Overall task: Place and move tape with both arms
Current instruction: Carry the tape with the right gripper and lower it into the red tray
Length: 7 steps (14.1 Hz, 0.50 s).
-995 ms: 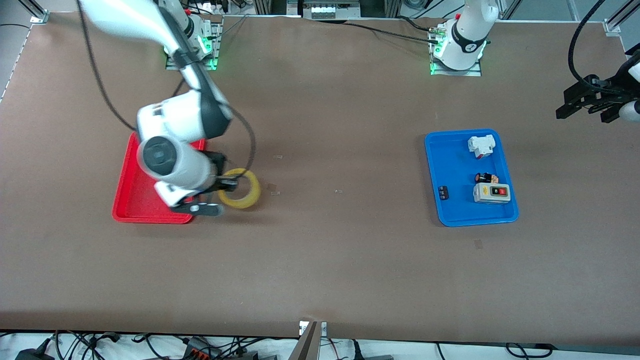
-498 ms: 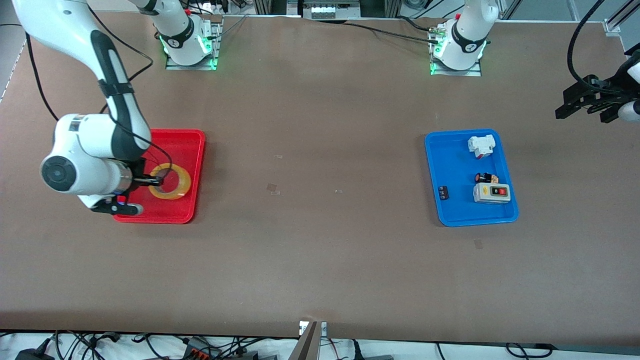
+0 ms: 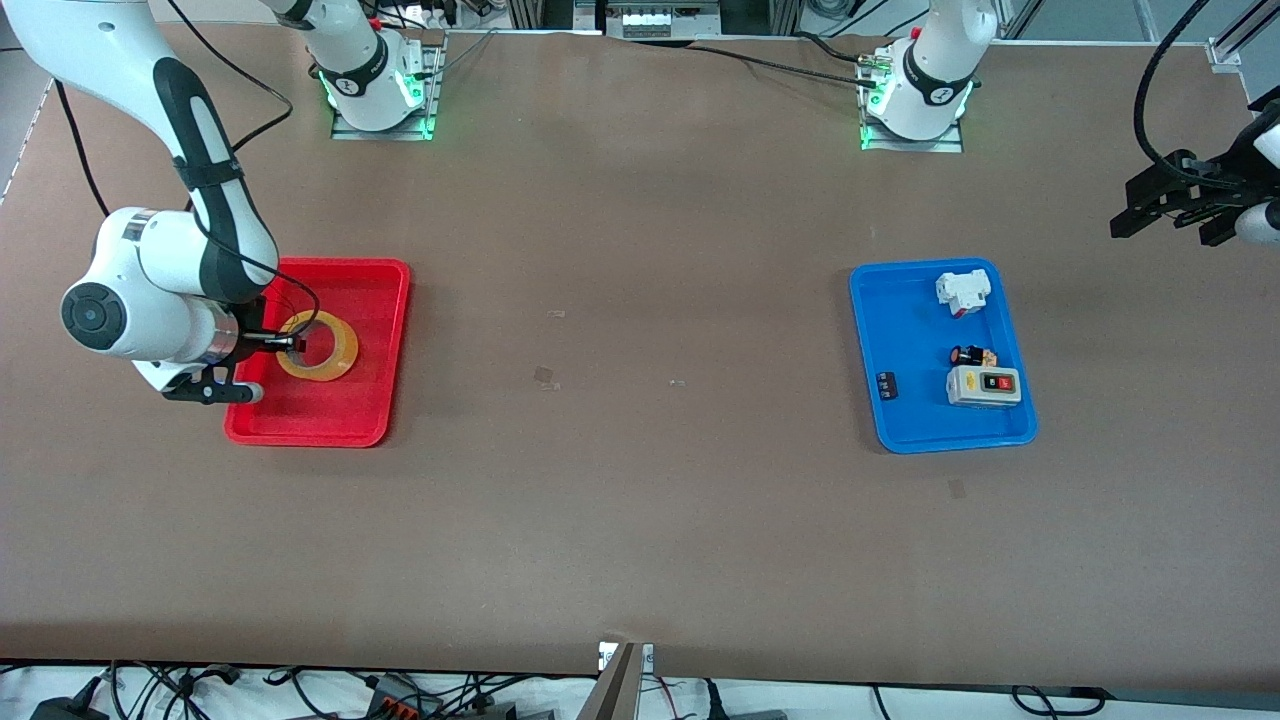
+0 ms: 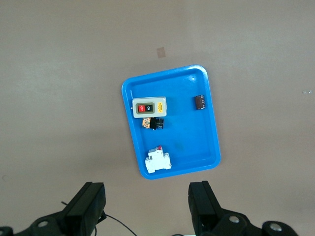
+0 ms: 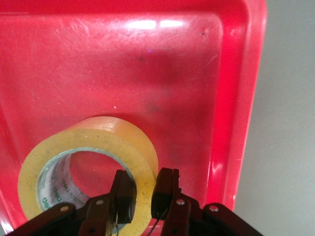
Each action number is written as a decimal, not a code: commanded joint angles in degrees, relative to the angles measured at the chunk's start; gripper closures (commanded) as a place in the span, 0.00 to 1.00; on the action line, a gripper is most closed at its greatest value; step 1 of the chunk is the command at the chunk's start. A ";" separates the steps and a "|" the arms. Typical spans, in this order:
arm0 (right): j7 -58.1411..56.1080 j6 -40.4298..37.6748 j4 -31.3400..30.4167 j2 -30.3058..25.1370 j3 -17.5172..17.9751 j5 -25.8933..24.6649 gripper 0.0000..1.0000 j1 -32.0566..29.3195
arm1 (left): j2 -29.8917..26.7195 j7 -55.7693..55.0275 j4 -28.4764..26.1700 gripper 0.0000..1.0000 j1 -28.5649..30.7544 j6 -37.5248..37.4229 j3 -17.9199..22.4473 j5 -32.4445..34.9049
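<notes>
Tape pinched by its wall in the closed right gripper over the red tray; left gripper waits wide open, empty, high above the blue tray.

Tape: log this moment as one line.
right gripper: shut on tape, over red tray | left gripper: open, waiting

We are looking down at a broad brown table lying under even light. Along its near edge we are seeing tangled black cables, and aluminium frame rails are standing at its corners.
</notes>
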 commanded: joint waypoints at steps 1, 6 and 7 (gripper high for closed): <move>-1.20 1.02 -2.82 -2.63 0.34 -2.28 0.98 0.09 | -0.24 0.69 -0.22 0.00 0.93 0.00 -0.88 0.01; 0.11 2.61 -3.35 -2.36 0.43 -2.91 0.01 -0.08 | 0.29 0.42 -0.13 0.00 0.76 0.00 -1.05 0.01; 0.38 -0.27 -2.22 -3.23 0.60 -2.91 0.00 0.00 | 0.38 0.42 -0.13 0.00 0.84 0.08 -1.05 0.01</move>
